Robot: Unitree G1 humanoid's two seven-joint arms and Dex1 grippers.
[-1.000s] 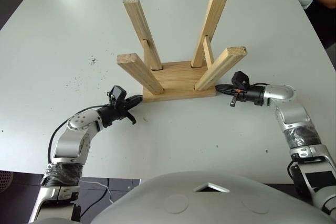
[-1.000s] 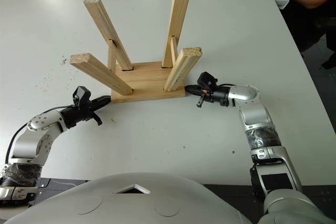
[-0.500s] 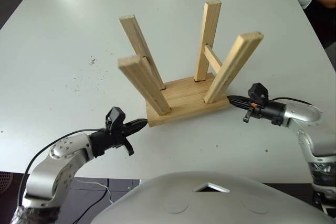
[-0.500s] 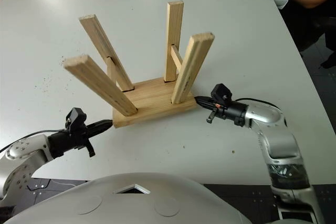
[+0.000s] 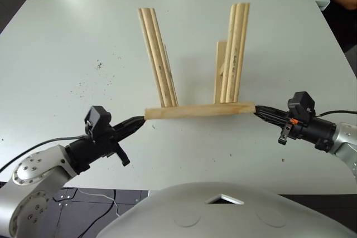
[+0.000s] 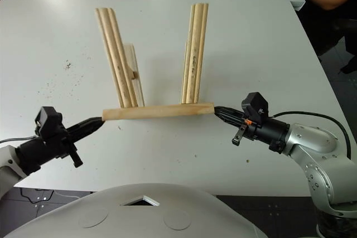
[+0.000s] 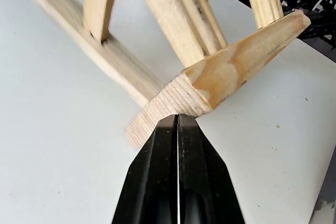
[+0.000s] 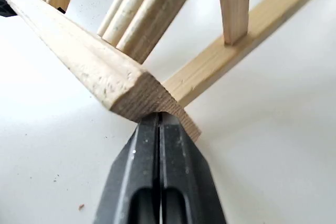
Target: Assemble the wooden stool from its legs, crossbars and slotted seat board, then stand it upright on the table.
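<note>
- Slipping is risked at both ends: the left jaws and right jaws are fully shut with nothing gripped, their tips merely pressed against the end faces of the seat board (image 5: 201, 111).
- The board is held on edge over the near side of the bench (image 5: 50, 48), legs (image 5: 159, 54) pointing away; it can be dropped if inward pressure is eased.
- An uncontrolled swing may be caused by the legs' weight.

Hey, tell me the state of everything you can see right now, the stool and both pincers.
stool: assembled, tipped on its side, legs pointing away from the robot
seat board: edge-on, between both pincers
left pincer: shut, tip against the board's left end
right pincer: shut, tip against the board's right end
</note>
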